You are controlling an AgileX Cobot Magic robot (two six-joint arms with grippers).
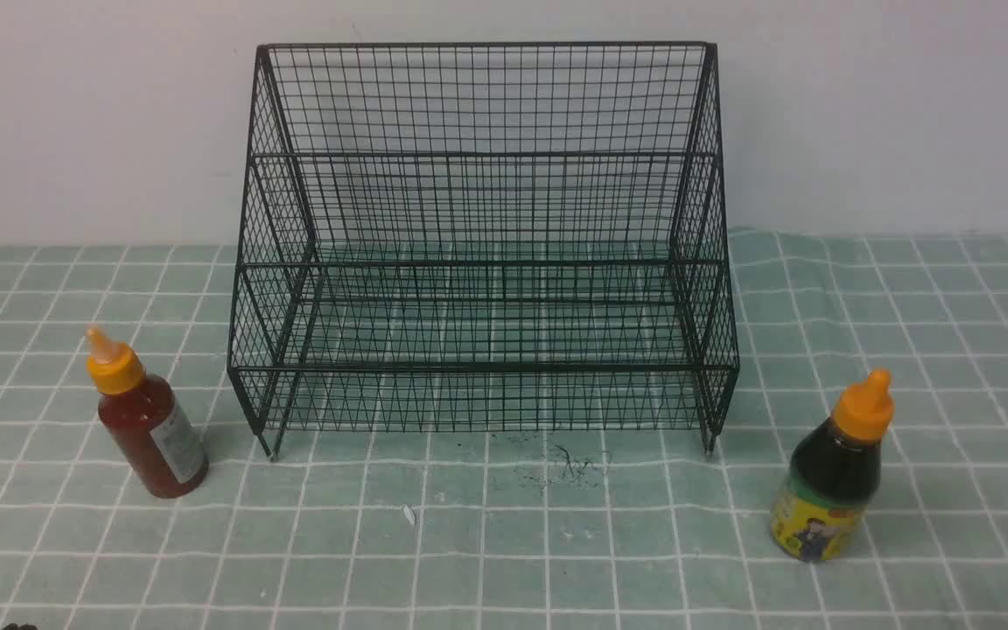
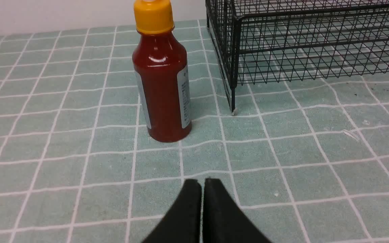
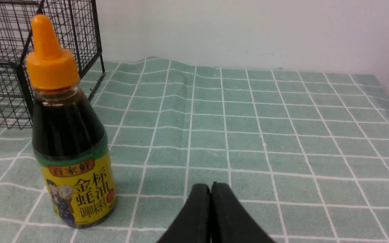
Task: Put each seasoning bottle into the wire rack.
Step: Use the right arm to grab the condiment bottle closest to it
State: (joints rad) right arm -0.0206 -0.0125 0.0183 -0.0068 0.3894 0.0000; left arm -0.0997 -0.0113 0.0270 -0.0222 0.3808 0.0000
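The black wire rack (image 1: 482, 262) stands empty at the back middle of the table. The slim red sauce bottle (image 1: 147, 418) stands on the cloth to the rack's left; it also shows in the left wrist view (image 2: 162, 77). The squat dark sauce bottle (image 1: 832, 477) with the yellow-green label stands to the rack's right; it also shows in the right wrist view (image 3: 68, 135). My left gripper (image 2: 203, 182) is shut and empty, short of the red bottle. My right gripper (image 3: 210, 185) is shut and empty, beside the dark bottle. Neither gripper shows in the front view.
A green checked cloth (image 1: 504, 542) covers the table. A white wall (image 1: 75, 105) runs behind the rack. Small dark specks (image 1: 556, 459) lie on the cloth in front of the rack. The cloth is rumpled at the back right (image 3: 167, 64).
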